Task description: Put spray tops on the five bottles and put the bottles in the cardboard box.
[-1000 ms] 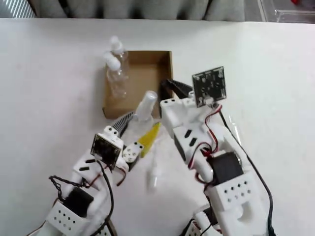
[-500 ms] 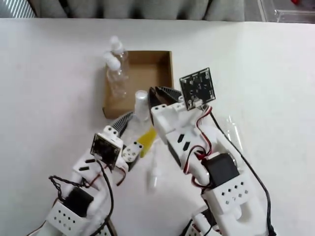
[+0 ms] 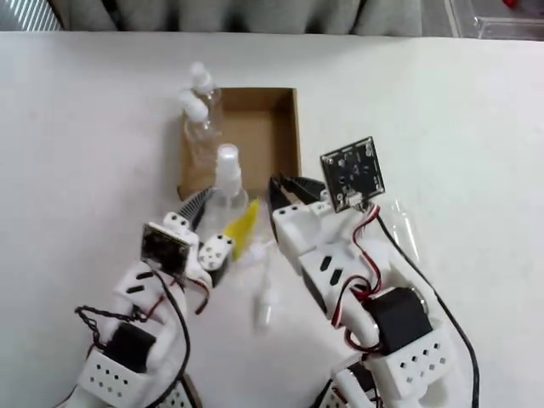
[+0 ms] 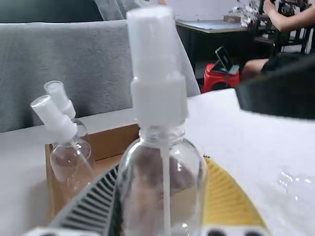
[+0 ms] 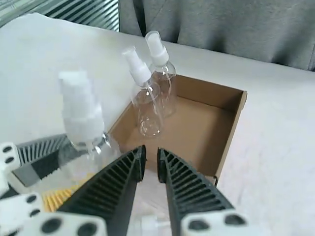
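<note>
In the high view, a loose spray top is seen lying on the table between the two arms. Just beyond it, an upright bottle is pinched by the left gripper, close to the near wall of the cardboard box. In the left wrist view, its fitted top and inner tube are shown. The right gripper is held beside it, jaws parted by a narrow gap, with nothing between them. Farther off, two capped bottles are leaned together inside the box.
</note>
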Controlling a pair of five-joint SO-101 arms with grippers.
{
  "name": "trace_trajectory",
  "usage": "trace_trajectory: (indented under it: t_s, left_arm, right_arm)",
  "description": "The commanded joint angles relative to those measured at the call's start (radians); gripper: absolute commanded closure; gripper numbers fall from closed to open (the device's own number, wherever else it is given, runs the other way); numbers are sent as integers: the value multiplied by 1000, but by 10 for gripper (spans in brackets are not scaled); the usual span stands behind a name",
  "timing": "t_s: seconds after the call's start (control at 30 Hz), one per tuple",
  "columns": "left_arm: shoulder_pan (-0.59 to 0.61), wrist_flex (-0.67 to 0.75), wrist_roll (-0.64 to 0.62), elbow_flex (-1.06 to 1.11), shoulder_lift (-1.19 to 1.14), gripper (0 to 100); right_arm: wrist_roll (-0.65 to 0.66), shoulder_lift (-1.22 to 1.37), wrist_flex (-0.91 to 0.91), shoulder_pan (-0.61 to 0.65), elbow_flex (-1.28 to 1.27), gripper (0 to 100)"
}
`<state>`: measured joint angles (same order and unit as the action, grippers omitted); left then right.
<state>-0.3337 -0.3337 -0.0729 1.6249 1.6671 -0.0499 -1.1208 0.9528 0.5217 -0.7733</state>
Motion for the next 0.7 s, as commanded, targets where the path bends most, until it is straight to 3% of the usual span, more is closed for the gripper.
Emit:
trace_trajectory:
  t_s: [0.0, 0.3, 0.5, 0.67]
  left_arm:
    - [58, 25, -97, -89, 15, 978]
    - [90, 23, -133, -163, -18, 978]
    - [91, 25, -166, -319, -277, 979]
    - [91, 23, -167, -405, -427, 979]
  right_arm:
    - [-9, -10, 53, 12, 44, 983]
    - [-9, -74, -45, 85, -152, 983]
    - [-6, -148, -185, 257, -287, 983]
    - [-3, -197, -338, 321, -413, 983]
